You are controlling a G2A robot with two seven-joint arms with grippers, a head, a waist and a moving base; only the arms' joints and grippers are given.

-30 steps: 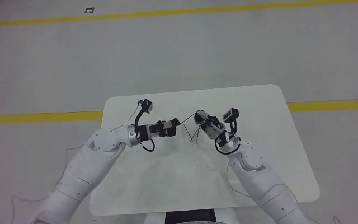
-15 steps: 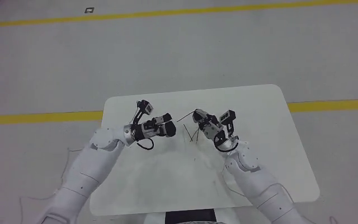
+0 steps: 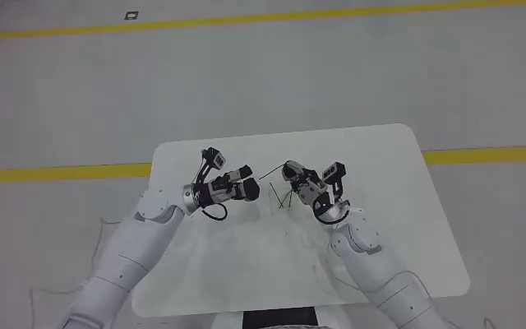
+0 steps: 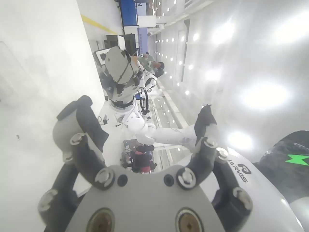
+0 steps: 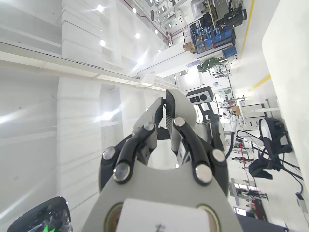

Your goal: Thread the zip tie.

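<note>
**Loose end of the tie hard to catch**

Find the zip tie (image 3: 271, 173) clamped at one end in the right tool (image 3: 286, 170), held above the worktop (image 3: 394, 164), with the free end pointing away from the right tool toward the left tool (image 3: 250, 190). Note the right tool pressed together on the tie. Note the left tool spread wide apart, holding nothing, a little away from the right tool and not touching the tie.

Expect the first trouble at the free end: thin, bendy, supported at one side only, so likely to droop or swing with any turn of the right tool. Hard then to catch at the proper place. Risk of an empty grip when closing beside the tie and not around it. Risk also of knocking the tie aside when coming in badly lined up, or of dragging it out of the right tool, because of so narrow and smooth a strip.

Cannot tell head from tip at the right tool; too small to see. Probably a miss of the small slot with even a slightly wrong angle, and a buckled strip when pushing harder instead of aligning again.

Mind also the thin dark strands (image 3: 284, 197) on the worktop just under the right tool: maybe spare ties, maybe only shadow. Possible to snag or scatter them when lowering the right tool there.
</note>
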